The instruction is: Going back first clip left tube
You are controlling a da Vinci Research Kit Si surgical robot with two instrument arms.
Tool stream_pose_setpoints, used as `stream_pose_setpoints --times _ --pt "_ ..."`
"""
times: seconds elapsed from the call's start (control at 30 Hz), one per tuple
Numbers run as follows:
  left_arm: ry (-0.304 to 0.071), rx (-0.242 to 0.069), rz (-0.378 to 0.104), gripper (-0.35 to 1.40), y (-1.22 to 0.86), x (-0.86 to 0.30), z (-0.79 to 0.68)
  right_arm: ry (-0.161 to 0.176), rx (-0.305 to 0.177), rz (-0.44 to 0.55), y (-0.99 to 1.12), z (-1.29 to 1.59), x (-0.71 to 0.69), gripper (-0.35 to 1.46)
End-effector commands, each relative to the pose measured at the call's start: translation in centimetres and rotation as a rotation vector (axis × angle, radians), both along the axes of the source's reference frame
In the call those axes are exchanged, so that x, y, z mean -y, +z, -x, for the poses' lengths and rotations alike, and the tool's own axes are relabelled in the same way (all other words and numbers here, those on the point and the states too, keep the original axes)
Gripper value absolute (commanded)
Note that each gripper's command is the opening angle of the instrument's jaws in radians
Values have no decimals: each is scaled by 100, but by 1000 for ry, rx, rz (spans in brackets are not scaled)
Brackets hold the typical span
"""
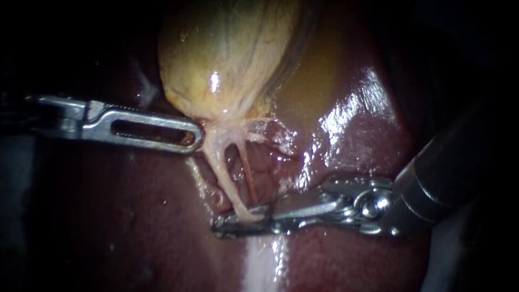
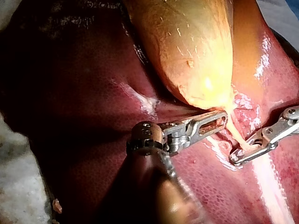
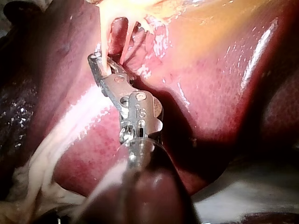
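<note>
Where the left tube [image 1: 224, 173] comes down from the neck of the gallbladder [image 1: 227, 54], it is a pale, taut strand. Its lower end sits between the jaws of the right instrument [image 1: 238, 220].

- Right instrument: the jaws are open around the left tube, one on each side, low on the tube and close to the liver [image 1: 135, 216]. The shaft enters from the right. In the right wrist view the tube [image 3: 103, 44] drops into the jaws from ahead of the instrument.
- Right tube [image 1: 248, 178]: thin and red, just beside the left tube on the side of the right instrument's shaft. Its lower end meets the upper jaw. I cannot tell whether it lies inside the jaws or against them.
- Left instrument [image 1: 197, 135]: the slotted jaws lie together, their tip clamped on the gallbladder's neck just above where the two tubes start. It is well apart from the right instrument's jaws. The left wrist view shows the same, with the tip [image 2: 223, 116] under the gallbladder's lower end.
- Gallbladder: yellowish and full, lying on the liver above both instruments.
- Liver: dark red, wet and glossy. A pale streak [image 1: 262, 265] runs away from under the right instrument's jaws.
</note>
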State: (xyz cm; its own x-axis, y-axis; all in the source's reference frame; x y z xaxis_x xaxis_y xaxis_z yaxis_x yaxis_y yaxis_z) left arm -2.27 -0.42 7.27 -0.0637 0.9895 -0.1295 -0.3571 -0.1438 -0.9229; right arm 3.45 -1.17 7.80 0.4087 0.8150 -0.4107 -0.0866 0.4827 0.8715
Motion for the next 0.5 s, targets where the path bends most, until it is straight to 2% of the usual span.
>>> stream_pose_setpoints --times 0.03,0.37,0.43,0.5 --pt "1 0 0 -35 0 0 0 0 0 0 0 0 0 -35" --pt "1 0 0 -35 0 0 0 0 0 0 0 0 0 -35" --pt "1 0 0 -35 0 0 0 -26 -24 48 0 -1 0 -33" --pt "1 0 0 -35 0 0 0 -52 -60 138 0 -3 -1 2"
